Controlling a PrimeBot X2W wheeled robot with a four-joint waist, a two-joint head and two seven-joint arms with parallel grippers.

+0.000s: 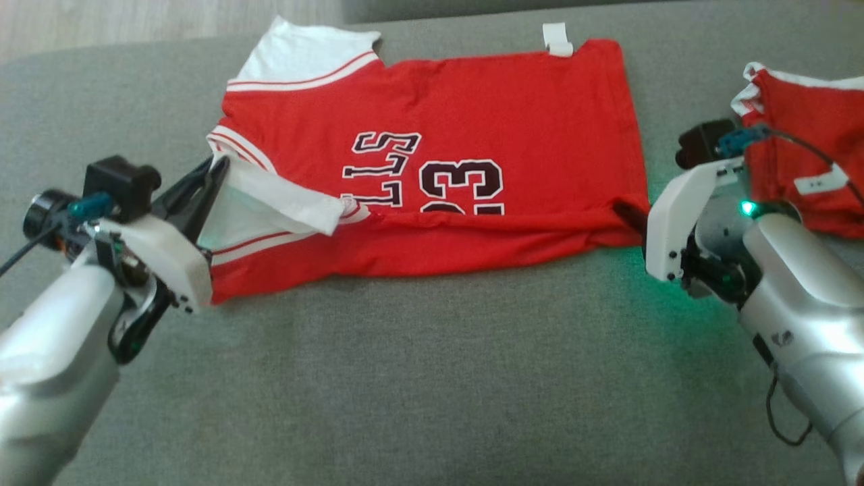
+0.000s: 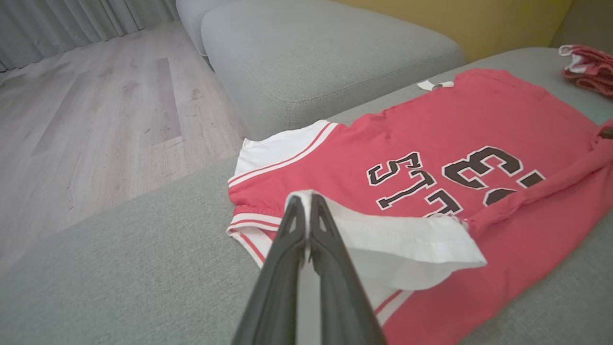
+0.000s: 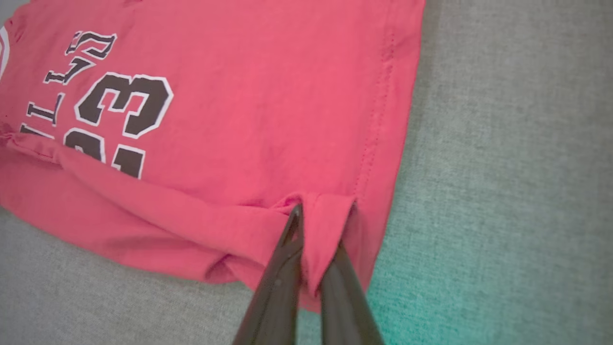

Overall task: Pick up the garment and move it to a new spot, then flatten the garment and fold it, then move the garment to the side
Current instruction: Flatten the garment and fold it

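The garment [image 1: 472, 155], a red jersey, lies flat on the grey sofa cushion [image 1: 432, 371]. It looks light and limp. The left gripper [image 1: 214, 169] pinches its white sleeve, the right gripper [image 3: 313, 235] its near hem corner. Beyond the jersey: another cushion [image 2: 325, 57] and wooden floor [image 2: 96, 110].

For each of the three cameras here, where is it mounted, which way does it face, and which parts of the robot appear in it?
Head view: from the head, down onto the grey sofa; the red jersey, left gripper and right gripper with both forearms.
Left wrist view: along its closed fingers pinching the white sleeve; wooden floor beyond.
Right wrist view: along its fingers clamping the jersey's hem.
All three share the printed number.
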